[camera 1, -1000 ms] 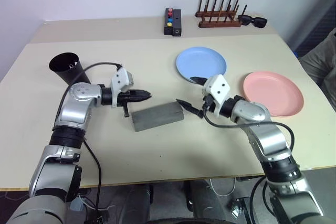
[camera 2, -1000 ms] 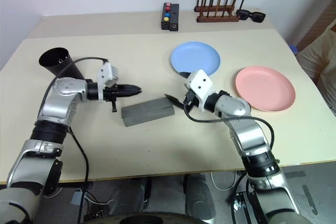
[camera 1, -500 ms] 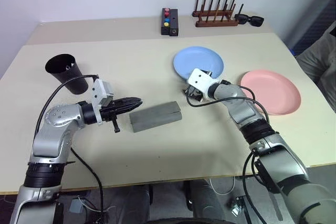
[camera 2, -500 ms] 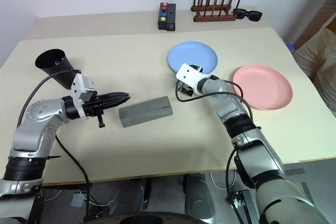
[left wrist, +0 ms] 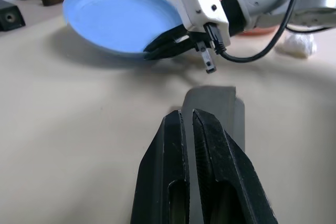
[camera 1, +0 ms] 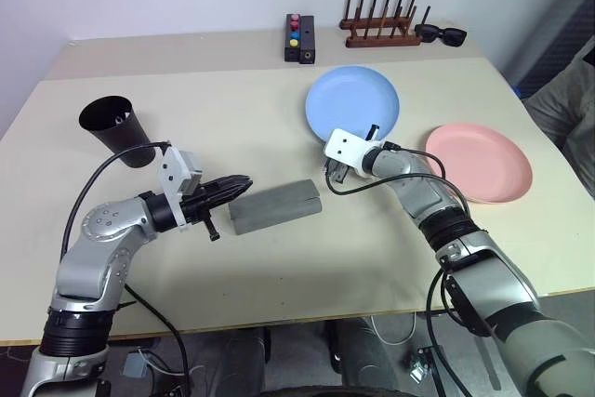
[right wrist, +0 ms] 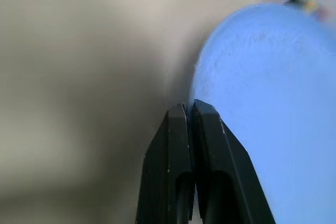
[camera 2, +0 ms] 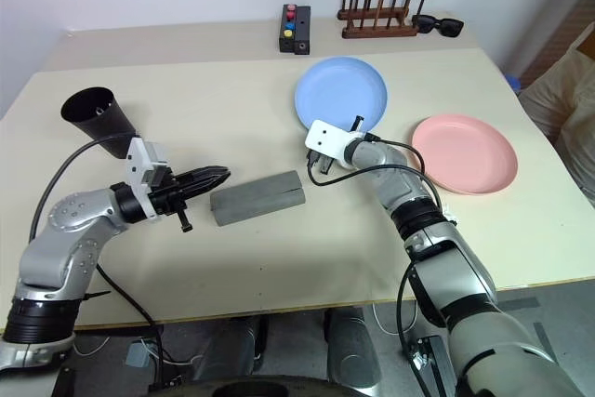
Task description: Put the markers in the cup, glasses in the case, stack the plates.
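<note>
My right gripper [right wrist: 189, 107] is shut on the near rim of the light blue plate [camera 1: 353, 99], whose far edge is tilted up off the table. The pink plate [camera 1: 479, 162] lies flat to its right. The grey case [camera 1: 276, 208] lies closed at the table's middle. My left gripper [camera 1: 244, 179] is shut and empty, pointing level at the case's left end with a small gap between them. The black cup [camera 1: 116, 127] stands at the left. The markers are out of view.
Along the back edge sit a small black box with coloured buttons [camera 1: 299, 36], a wooden peg rack [camera 1: 383, 30] and black sunglasses [camera 1: 444, 36]. Cables hang from both wrists. A person's grey clothing [camera 1: 569, 104] shows at the right edge.
My right gripper moved from beside the case to the blue plate, shut on its rim and tipped it up. My left gripper drew back from the case, still shut.
</note>
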### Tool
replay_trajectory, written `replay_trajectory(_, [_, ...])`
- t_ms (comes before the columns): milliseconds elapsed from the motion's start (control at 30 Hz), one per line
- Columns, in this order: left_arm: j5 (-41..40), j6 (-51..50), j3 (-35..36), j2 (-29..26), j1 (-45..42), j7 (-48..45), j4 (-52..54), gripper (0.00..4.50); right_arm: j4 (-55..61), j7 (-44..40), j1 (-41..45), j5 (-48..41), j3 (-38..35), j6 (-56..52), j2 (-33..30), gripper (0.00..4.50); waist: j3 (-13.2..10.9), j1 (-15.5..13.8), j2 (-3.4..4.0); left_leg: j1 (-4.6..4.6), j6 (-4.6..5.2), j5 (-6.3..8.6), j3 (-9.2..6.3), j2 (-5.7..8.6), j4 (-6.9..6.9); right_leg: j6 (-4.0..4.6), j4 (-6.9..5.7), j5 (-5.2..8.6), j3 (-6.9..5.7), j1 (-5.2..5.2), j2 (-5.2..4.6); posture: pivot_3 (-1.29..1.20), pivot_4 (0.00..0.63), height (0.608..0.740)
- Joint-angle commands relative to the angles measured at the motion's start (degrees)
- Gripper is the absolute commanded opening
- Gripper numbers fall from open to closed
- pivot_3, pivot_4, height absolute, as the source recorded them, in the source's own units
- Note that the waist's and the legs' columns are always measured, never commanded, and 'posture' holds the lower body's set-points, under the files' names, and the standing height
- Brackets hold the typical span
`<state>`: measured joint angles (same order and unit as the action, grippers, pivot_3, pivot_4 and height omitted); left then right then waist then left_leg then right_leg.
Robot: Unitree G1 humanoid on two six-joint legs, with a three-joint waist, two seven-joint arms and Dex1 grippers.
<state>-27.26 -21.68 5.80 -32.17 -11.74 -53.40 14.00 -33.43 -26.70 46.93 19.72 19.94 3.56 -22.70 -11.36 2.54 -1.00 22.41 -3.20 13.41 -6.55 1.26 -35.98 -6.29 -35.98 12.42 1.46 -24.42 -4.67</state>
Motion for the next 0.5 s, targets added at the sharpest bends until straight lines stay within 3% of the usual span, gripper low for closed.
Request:
replay_trajectory(33, [-2.9,-0.7,-1.4,1.5,-1.9,0.2,3.3,0.26,12.5,-0.4,-1.3,-0.6,-4.4,-1.8,-3.5,0.01,0.0,-0.2,0.0,0.01,0.0,0.0,0.0,0.0,0.0,0.0,0.01,0.0,0.0,0.0,0.0,0.0,0.15,0.739])
replay_trajectory(300, [-2.3,-0.7,-9.4,7.8,-8.1,-1.5,-0.2,0.26,44.1,-9.6,-20.2,-12.1,-21.7,-21.3,-14.0,0.01,0.0,-1.8,0.02,0.08,0.01,0.0,0.01,0.03,-0.09,0.0,0.22,0.01,-0.01,0.12,-0.02,0.0,0.15,0.739])
replay_trajectory(500, [-1.4,1.7,-12.6,10.4,-12.2,-5.0,-6.0,0.26,53.8,-11.4,-35.4,-13.4,-31.8,-28.5,-20.9,0.01,0.0,-1.5,0.08,0.02,0.01,0.01,0.05,0.01,-0.07,0.22,0.22,0.12,0.0,0.14,-0.01,0.0,0.15,0.739])
